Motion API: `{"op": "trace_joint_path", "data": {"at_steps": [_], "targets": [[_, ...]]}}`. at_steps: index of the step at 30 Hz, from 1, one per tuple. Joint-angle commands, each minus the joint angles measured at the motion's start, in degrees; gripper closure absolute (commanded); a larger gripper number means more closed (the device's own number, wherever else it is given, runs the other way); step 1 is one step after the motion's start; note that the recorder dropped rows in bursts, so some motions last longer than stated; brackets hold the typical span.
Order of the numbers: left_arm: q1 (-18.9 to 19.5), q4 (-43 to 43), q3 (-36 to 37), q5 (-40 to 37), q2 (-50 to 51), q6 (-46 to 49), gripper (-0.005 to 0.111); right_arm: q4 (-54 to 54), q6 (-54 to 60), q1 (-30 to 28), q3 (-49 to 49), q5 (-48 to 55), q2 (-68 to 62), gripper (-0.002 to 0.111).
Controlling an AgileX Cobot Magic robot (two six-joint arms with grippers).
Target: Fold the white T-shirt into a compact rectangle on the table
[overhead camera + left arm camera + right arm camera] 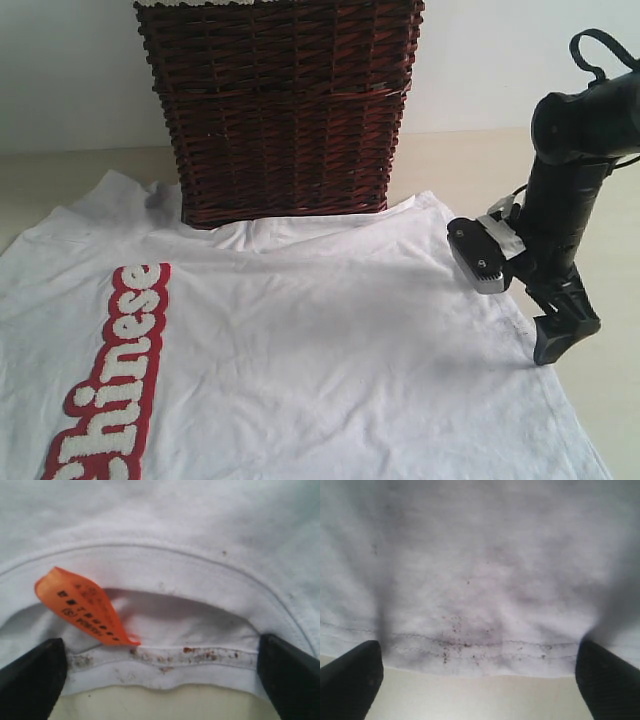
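Shirt [300, 340] lies spread flat on the table [470, 160], front up, red-edged lettering [115, 370] on the left; it runs out of frame at the near and left sides. No fold is made yet, by my reading. The basket [285, 110] stands at the far centre, its base at or on the shirt's far edge; it may pin the cloth there. Right gripper [560, 335] points down at the shirt's right edge. In its wrist view the fingers stand wide apart, nothing between them but the stitched hem [470, 645], with bare table just beyond. Whether the tips touch the cloth cannot be told. Left gripper [160, 645] is outside the exterior view. Its wrist view shows the fingers wide apart as well, straddling the collar [165, 560] beside the orange tag [82, 605], and gripping nothing. Judgement: each gripper is lined up on one end of the shirt, collar and hem, so both ends can be pinched and lifted together for a first fold.
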State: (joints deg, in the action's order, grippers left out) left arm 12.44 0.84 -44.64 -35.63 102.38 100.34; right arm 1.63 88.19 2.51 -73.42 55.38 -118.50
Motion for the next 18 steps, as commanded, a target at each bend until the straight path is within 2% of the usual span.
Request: {"op": "trace_joint_path", "data": {"at_steps": [1, 5, 18], "targets": [[0.2, 0.4, 1.0, 3.7, 1.3, -0.1, 0.001, 0.5, -1.0, 0.1, -1.4, 0.8, 1.9, 0.003], [0.2, 0.4, 1.0, 3.7, 1.3, -0.1, 0.001, 3.0, -0.9, 0.1, -1.4, 0.8, 2.5, 0.003], [0.2, 0.4, 1.0, 3.7, 1.3, -0.1, 0.001, 1.0, -1.3, 0.1, -1.2, 0.2, -1.4, 0.003]]}}
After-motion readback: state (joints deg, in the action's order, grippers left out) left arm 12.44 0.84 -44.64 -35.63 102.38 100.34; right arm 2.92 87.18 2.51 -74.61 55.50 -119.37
